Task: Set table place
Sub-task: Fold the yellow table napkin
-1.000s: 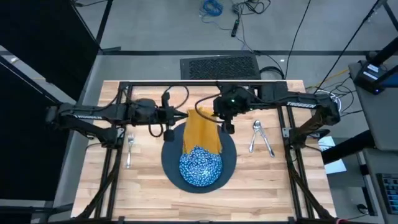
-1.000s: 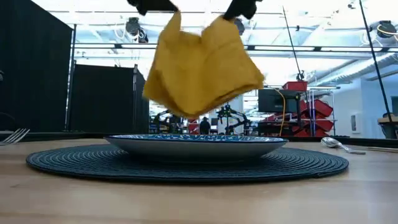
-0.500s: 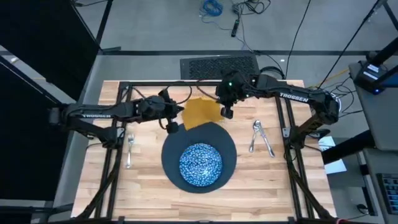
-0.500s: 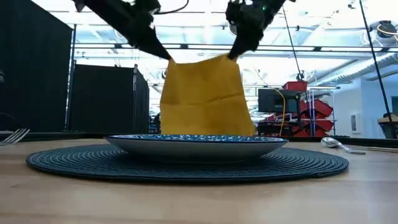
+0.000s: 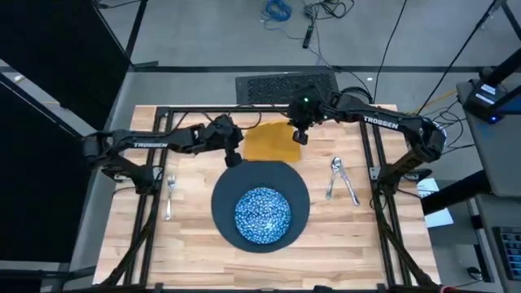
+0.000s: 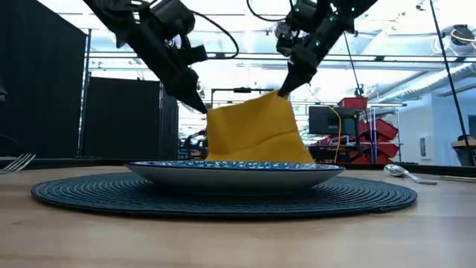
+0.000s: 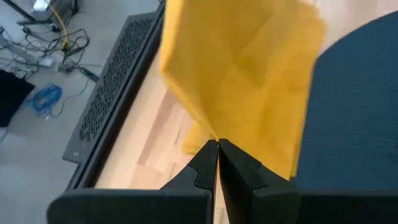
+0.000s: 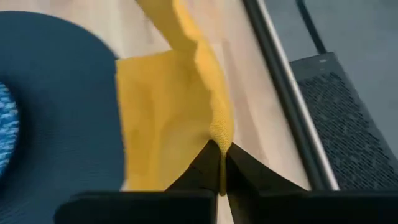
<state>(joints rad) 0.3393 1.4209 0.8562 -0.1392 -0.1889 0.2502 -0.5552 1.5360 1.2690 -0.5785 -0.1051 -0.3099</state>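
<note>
The mustard-yellow napkin (image 5: pixel 267 141) hangs between my two grippers beyond the far rim of the dark round placemat (image 5: pixel 224 195), which carries the blue-and-white speckled dish (image 5: pixel 262 215). My left gripper (image 5: pixel 234 156) is shut on the napkin's left corner, my right gripper (image 5: pixel 298 137) on its right corner. The napkin's lower part lies on the table (image 5: pixel 195 244) behind the placemat. A fork (image 5: pixel 170 195) lies left of the placemat; a spoon (image 5: pixel 334 175) and a knife (image 5: pixel 350 189) lie right of it. My left gripper pinches the napkin's left upper corner (image 7: pixel 210 138) between its two fingertips, slanting down from the left. The cloth runs slack from the hold to the table. My right gripper pinches the napkin's right upper corner (image 8: pixel 217 138) at its fingertips, slanting down from the right. The cloth sags below it.
The black frame bar (image 5: pixel 269 109) runs along the table's far edge just behind the napkin. Bare wood lies at the near edge in front of the placemat.
Both grippers have carried the napkin from above the speckled dish toward the table's far edge and down. The napkin, which hung over the dish, now hangs behind the placemat with its lower part down on the table.
</note>
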